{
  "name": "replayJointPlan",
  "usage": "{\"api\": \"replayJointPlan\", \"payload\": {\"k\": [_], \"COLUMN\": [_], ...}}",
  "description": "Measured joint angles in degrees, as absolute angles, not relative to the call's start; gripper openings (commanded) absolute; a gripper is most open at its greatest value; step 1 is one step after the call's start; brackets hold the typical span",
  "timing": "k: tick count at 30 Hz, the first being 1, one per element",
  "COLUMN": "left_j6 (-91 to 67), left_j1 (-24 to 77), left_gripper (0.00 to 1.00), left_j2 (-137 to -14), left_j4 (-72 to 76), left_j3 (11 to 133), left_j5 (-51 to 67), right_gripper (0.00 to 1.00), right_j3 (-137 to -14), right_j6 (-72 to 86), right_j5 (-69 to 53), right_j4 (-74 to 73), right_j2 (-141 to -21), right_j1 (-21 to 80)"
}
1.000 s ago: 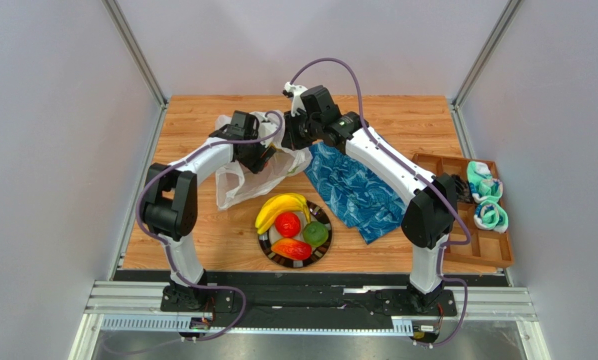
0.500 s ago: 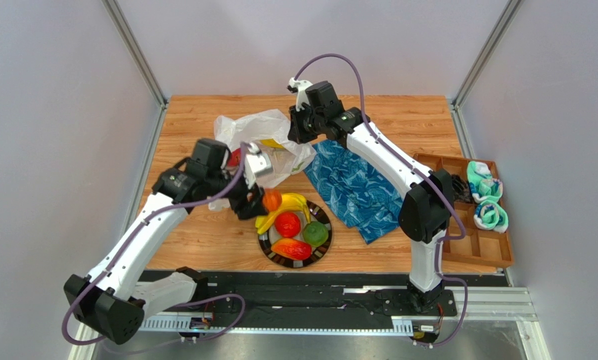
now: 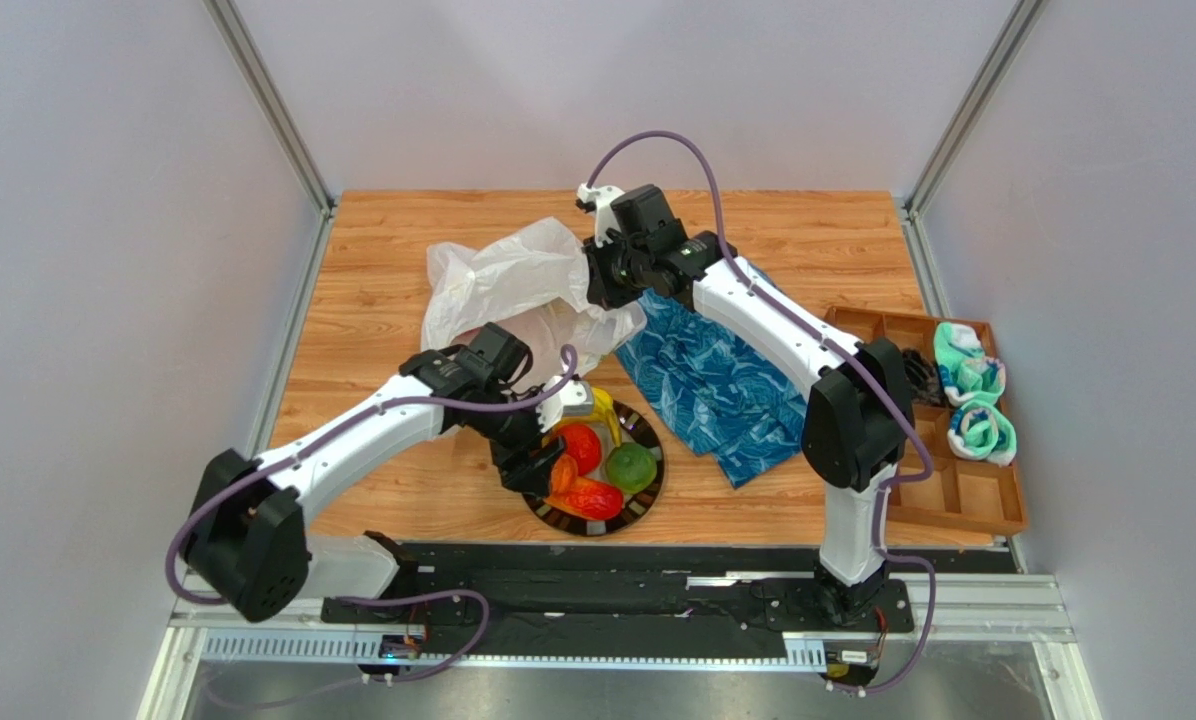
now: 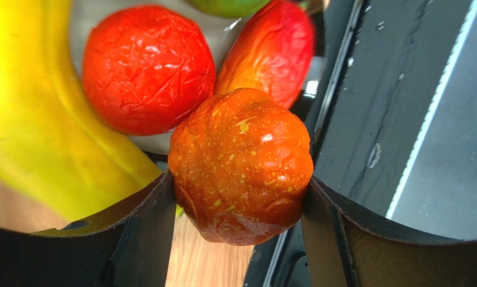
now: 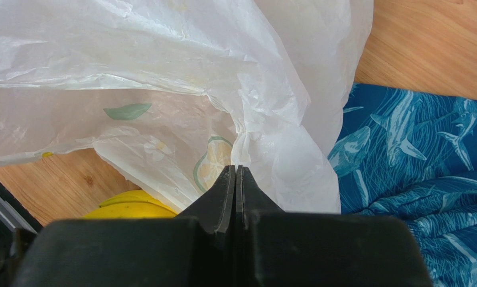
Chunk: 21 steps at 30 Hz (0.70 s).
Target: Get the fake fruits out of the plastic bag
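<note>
My left gripper (image 3: 556, 474) is shut on the orange fruit (image 3: 562, 471) and holds it over the left edge of the black-rimmed plate (image 3: 645, 507). In the left wrist view the orange fruit (image 4: 241, 164) fills the gap between both fingers. On the plate lie the yellow banana bunch (image 3: 607, 408), a red round (image 3: 580, 444), a green fruit (image 3: 633, 468) and the red-orange mango shape (image 3: 597, 500). My right gripper (image 3: 607, 285) is shut on the edge of the white plastic bag (image 3: 507, 293) and holds it raised. The bag (image 5: 181, 78) shows a green leaf mark.
A blue patterned cloth (image 3: 709, 383) lies right of the plate, under the right arm. A brown compartment tray (image 3: 995, 495) with teal-and-white rolled items stands at the right edge. The black base rail runs along the near table edge.
My left arm has swung from the bag toward me, carrying the orange fruit to the plate's left edge. The right gripper still holds the bag, now a little lower.
</note>
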<state>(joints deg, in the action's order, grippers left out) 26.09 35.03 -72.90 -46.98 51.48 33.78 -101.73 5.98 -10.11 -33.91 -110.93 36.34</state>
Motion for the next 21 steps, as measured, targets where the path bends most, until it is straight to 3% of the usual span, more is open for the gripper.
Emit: {"api": "replayJointPlan", "payload": {"k": [7,9,10,11,17,21], "left_j6": [26.55,26.55,26.55,26.50,26.26,25.52], "left_j1": [35.35,35.38,35.46,35.51,35.57,35.59], "left_gripper": [0.43,0.58,0.70,0.99,0.99,0.99], "left_j2": [-80.20,-79.92,-79.72,-79.53,-78.91,-78.02], "left_j4": [-44.01,-43.75,-43.42,-43.24,-43.64,-49.67], "left_j3": [49.58,48.97,48.93,48.88,49.19,57.45], "left_j5": [31.33,30.72,30.02,29.45,28.42,30.61], "right_gripper": [0.00,0.00,0.00,0.00,0.00,0.00], "right_j3": [-101.16,-101.16,-101.16,-101.16,-101.30,-101.36], "right_j6": [5.56,5.54,5.56,5.56,5.54,5.37], "right_j5": [-10.00,-10.00,-10.02,-10.04,-10.11,-9.98], "right_j4": [-33.58,-33.58,-33.58,-33.61,-33.61,-33.61], "right_j2": [-109.91,-109.91,-109.91,-109.91,-109.91,-109.91], "right_j1": [36.34,36.34,36.34,36.34,36.34,36.34]}}
